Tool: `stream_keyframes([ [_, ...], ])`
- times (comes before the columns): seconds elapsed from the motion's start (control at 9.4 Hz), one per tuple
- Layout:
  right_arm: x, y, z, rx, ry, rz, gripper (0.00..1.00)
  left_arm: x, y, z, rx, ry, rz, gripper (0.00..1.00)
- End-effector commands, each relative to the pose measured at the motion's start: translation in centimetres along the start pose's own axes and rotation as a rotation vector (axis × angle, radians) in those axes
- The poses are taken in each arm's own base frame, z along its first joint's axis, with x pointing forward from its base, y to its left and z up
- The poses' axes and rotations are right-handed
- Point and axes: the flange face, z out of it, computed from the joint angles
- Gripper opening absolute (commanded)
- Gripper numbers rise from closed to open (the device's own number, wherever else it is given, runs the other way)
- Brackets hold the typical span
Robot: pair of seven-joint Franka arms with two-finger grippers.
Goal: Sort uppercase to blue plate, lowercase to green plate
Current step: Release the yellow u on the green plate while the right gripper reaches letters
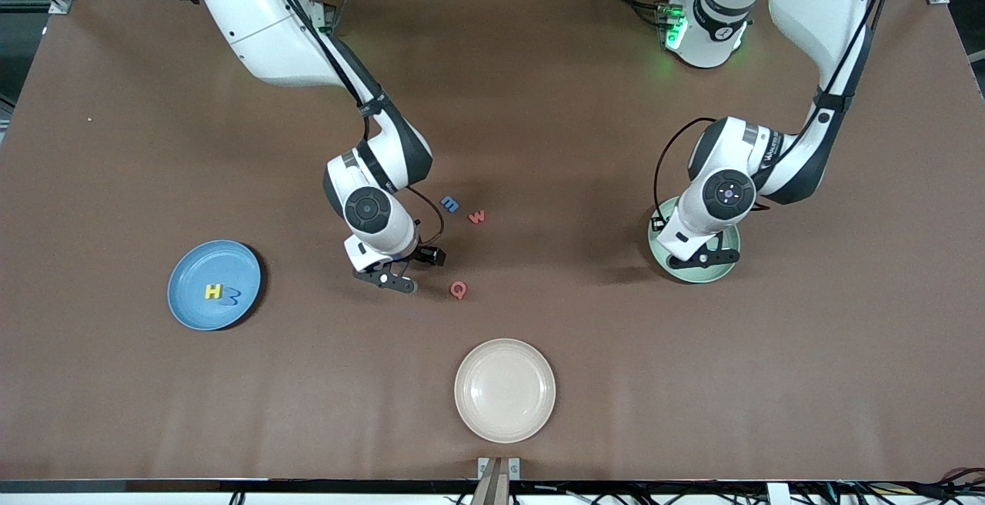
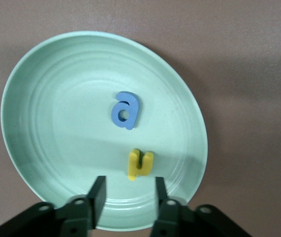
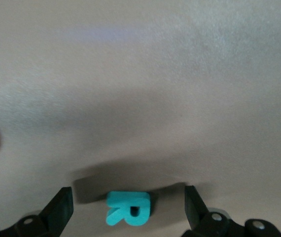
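While both arms hang low over the brown table (image 1: 539, 105), the scene reads so:
Table: wide bare stretches along every edge; letters cluster mid-table.
Right arm: its gripper (image 3: 128, 210) hangs over teal R (image 3: 128, 208), fingers wide apart, R on the table between them, untouched.
Left arm: its gripper (image 2: 128, 195) hangs above the green plate (image 2: 42, 98), fingers parted, holding nothing.
Cream plate (image 1: 505, 389): nearest the front camera, bare.
Blue plate (image 1: 192, 305): toward the right arm's end; yellow H (image 1: 212, 291) and blue M (image 1: 231, 296) touch inside.
Green plate's load: blue a (image 2: 125, 110), yellow letter (image 2: 139, 164), apart.
Loose letters: m (image 1: 449, 203), w (image 1: 477, 216), Q (image 1: 459, 289).
Hidden: green plate mostly covered in the front view; R unseen there.
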Motion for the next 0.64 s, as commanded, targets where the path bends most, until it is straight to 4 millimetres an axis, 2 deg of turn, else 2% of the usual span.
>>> stream_keyframes([
  [0.0,-0.9,0.5,-0.3,0.013,-0.012,-0.007,1.0,-0.5,-0.1,-0.9,-0.034,0.007,-0.049,1.0],
  [0.21,-1.1,0.3,-0.7,0.041,-0.012,0.009,1.0,-0.2,1.1,-1.8,-0.043,0.025,-0.037,1.0],
  [0.32,-1.1,0.4,-0.5,0.059,0.001,0.016,1.0,-0.1,2.4,-2.2,-0.059,0.031,-0.036,1.0],
  [0.53,-1.2,0.5,-0.3,0.058,-0.001,0.017,1.0,0.4,7.7,-2.9,-0.122,0.026,-0.13,1.0],
])
